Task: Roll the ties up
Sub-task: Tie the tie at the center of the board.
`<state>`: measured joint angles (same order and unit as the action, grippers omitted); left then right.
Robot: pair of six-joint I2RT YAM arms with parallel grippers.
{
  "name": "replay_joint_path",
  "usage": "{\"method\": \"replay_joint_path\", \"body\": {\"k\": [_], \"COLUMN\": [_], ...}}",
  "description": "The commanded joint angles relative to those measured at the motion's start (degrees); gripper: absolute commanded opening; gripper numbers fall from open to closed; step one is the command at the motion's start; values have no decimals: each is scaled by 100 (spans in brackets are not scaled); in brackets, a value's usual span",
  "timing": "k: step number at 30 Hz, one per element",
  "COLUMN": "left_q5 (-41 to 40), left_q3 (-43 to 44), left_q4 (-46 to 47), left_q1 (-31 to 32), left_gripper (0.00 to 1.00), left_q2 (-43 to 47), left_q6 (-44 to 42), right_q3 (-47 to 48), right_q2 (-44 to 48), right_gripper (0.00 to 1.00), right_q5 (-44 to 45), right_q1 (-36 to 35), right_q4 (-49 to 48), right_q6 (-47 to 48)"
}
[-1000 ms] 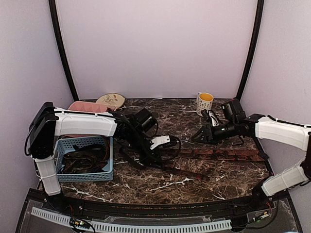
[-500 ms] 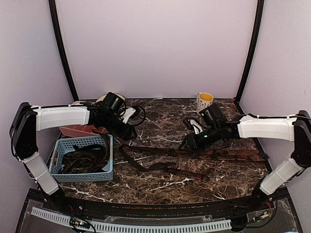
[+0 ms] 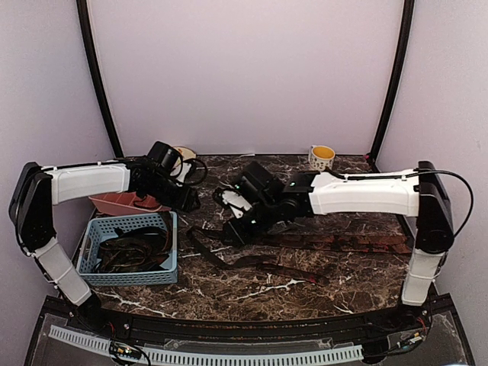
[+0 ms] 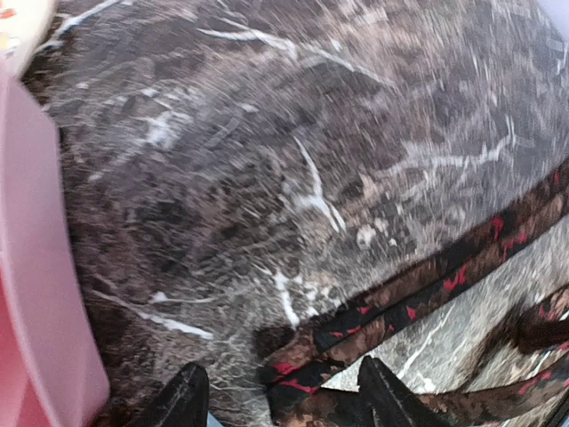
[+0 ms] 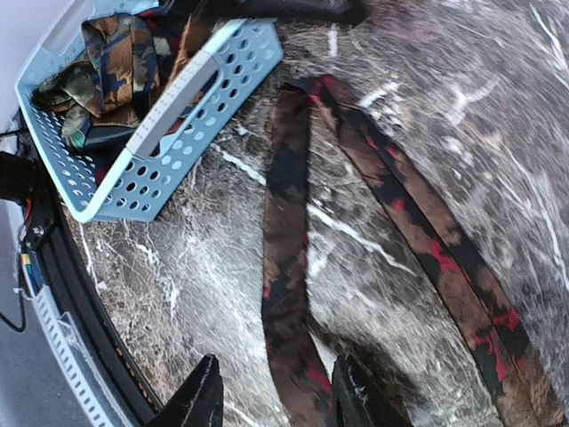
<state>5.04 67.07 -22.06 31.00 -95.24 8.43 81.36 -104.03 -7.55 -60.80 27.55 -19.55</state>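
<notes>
Right of the blue perforated plastic basket [image 3: 173, 245], left gripper [image 4: 280, 398] and right gripper [image 5: 276, 398] both stand spread over dark red-flecked fabric ties [image 5: 284, 222].

Matt cloth ties [image 3: 274, 267] on glossy marble-look table [image 3: 252, 293]; plastic basket [image 3: 137, 278].

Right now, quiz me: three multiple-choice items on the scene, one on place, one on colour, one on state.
1. The basket sits at the table's: A left side; B right side; C back centre.
2. The tray is: A pink; B green; C white.
3. The tie on the table is: A coiled; B laid out unrolled; C hanging off the edge.
Answers: 1 A, at the left in the top view; 2 A, pink rim behind the basket; 3 B, long strips lie flat.
</notes>
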Motion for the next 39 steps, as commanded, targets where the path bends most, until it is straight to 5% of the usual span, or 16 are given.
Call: {"method": "replay_joint_path", "body": {"k": [1, 19, 24, 26, 35, 39], "left_q5": [298, -76, -150, -124, -87, -49], "left_q3": [-83, -36, -36, -20, 66, 44], "left_q4": [184, 35, 74, 99, 219, 289], "left_q1": [-404, -538, -545, -556, -580, -591], "left_gripper": [60, 57, 57, 56, 56, 56], "left_q2": [496, 707, 808, 838, 917, 974], "left_q6": [540, 542, 520, 534, 508, 488], "right_q3": [1163, 2969, 3131, 2993, 629, 54], "right_q2": [-847, -3297, -3695, -3524, -806, -310], "right_gripper": [41, 36, 1, 0, 0, 0], "right_q5": [970, 1700, 1428, 1104, -1632, -2294], "right_q1": [-523, -834, -834, -819, 59, 418], "right_q4": [999, 1264, 1501, 1377, -2658, -4199], "right_q6": [414, -257, -387, -440, -1845, -2692]}}
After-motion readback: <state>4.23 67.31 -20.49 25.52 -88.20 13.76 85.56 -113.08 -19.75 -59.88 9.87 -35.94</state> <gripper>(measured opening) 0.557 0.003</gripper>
